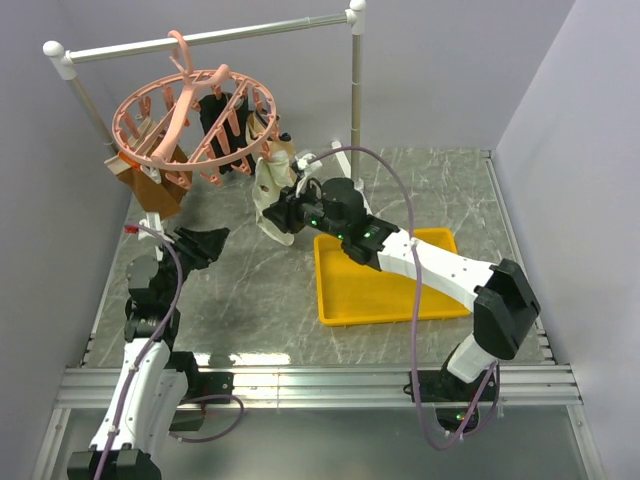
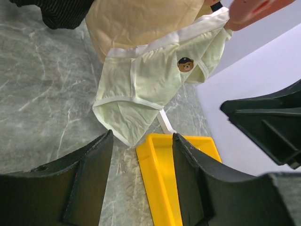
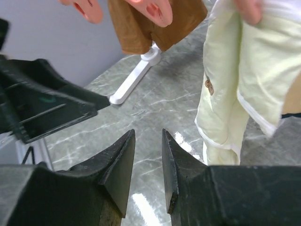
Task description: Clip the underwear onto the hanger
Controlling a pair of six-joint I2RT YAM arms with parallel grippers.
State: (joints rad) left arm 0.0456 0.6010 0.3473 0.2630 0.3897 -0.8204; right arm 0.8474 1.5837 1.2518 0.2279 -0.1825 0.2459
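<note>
The pale cream underwear [image 1: 268, 180] hangs from a pink clip at the near right of the salmon-pink hanger [image 1: 190, 120], which hooks on the rail. In the left wrist view the underwear [image 2: 146, 89] shows a small bear badge, and its waistband corner meets a pink clip [image 2: 249, 9]. My right gripper [image 1: 283, 212] is just beside the hanging underwear [image 3: 225, 94], its jaws a little apart and empty [image 3: 148, 133]. My left gripper [image 1: 205, 240] is open and empty [image 2: 142, 135], well above the table to the left of the underwear.
A yellow tray [image 1: 440, 300] lies on the marble table under the right arm. Tan [image 2: 141, 23], brown [image 1: 150, 185] and black [image 1: 225, 125] garments hang on the hanger. The white-and-grey rail [image 1: 355, 90] stands behind, its foot [image 3: 134, 82] on the table.
</note>
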